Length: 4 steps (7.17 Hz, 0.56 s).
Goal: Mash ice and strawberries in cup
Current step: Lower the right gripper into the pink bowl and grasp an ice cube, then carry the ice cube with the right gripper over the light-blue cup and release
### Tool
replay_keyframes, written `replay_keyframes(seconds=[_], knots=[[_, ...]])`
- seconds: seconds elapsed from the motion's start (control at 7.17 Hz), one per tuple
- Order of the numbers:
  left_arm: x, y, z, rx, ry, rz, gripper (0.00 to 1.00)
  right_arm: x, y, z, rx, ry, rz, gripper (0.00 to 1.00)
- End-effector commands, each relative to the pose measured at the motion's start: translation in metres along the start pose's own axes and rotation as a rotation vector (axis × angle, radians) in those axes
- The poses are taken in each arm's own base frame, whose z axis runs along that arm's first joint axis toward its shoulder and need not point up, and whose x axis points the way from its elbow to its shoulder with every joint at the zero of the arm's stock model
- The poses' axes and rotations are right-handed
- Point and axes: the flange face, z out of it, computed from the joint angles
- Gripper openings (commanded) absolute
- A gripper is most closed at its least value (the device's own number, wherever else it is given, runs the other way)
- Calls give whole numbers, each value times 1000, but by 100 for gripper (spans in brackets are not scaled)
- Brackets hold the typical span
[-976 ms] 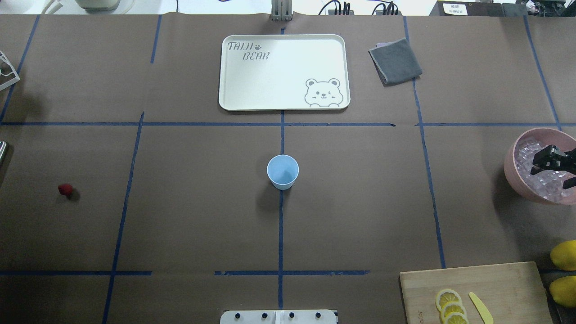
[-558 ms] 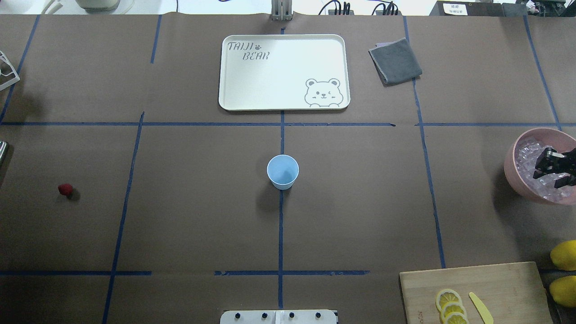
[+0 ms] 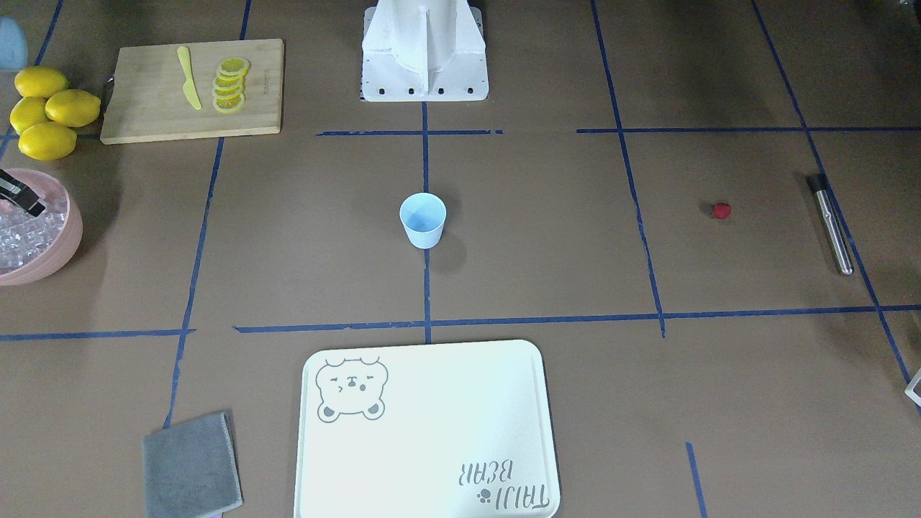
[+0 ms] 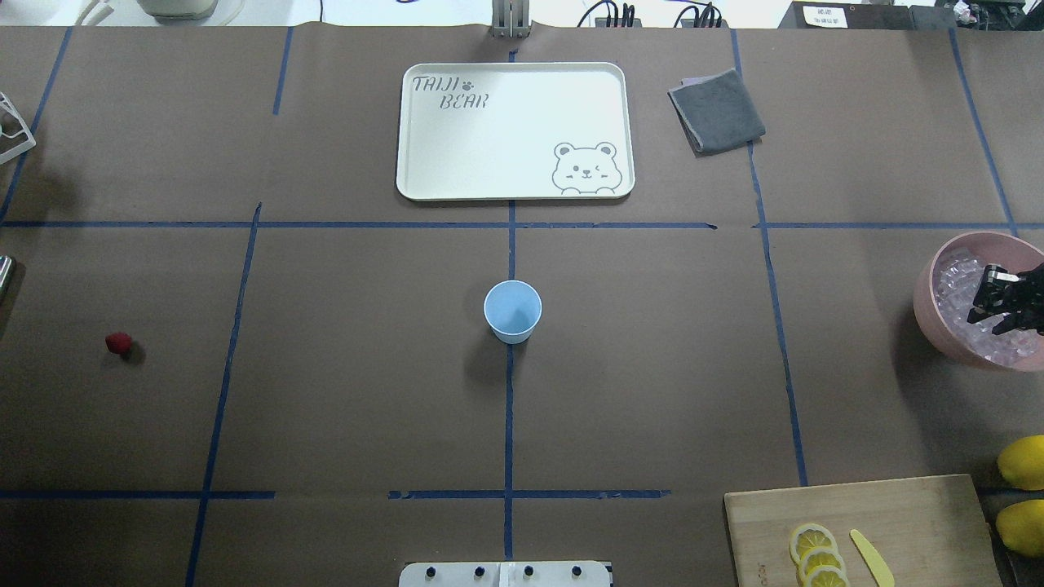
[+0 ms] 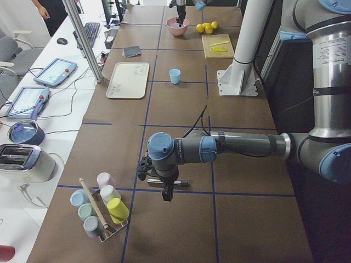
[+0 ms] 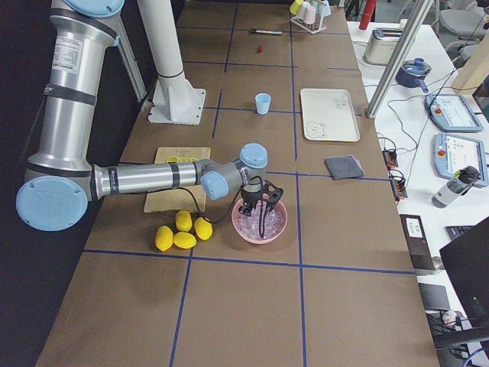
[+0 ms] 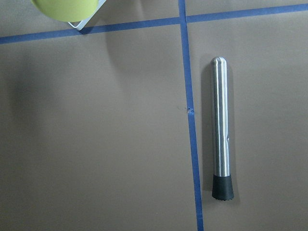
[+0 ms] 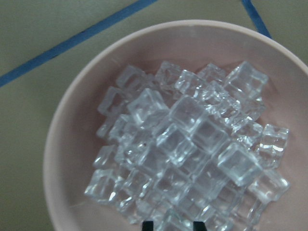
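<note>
The pale blue cup stands upright and empty at the table's middle; it also shows in the front view. The ice fills the pink bowl at the far right. My right gripper is down in the bowl, its jaws narrowed around one ice cube at the wrist view's bottom edge. The red strawberry lies alone on the far left. My left gripper hangs over a steel muddler; I cannot tell whether it is open or shut.
A white tray and a grey cloth lie at the back. A cutting board with lemon slices and a yellow knife, plus whole lemons, sit near the bowl. A rack of cups stands by the left arm.
My right gripper has stayed down in the bowl of ice and its jaws have drawn closer together. The cup and strawberry have not moved.
</note>
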Motion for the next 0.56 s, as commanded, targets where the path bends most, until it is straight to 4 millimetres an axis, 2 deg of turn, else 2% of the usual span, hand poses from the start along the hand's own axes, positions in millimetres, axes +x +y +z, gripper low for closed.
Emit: replay_keyframes(seconds=[0.0, 0.14, 0.42], knots=[[1, 0, -1, 1, 0, 1, 100, -47, 33, -64, 32, -77, -46, 0], [0, 4, 1, -2, 2, -1, 100, -91, 41, -91, 37, -122, -29, 0], [-1, 4, 1, -3, 2, -4, 100, -212, 100, -110, -54, -165, 44, 0]])
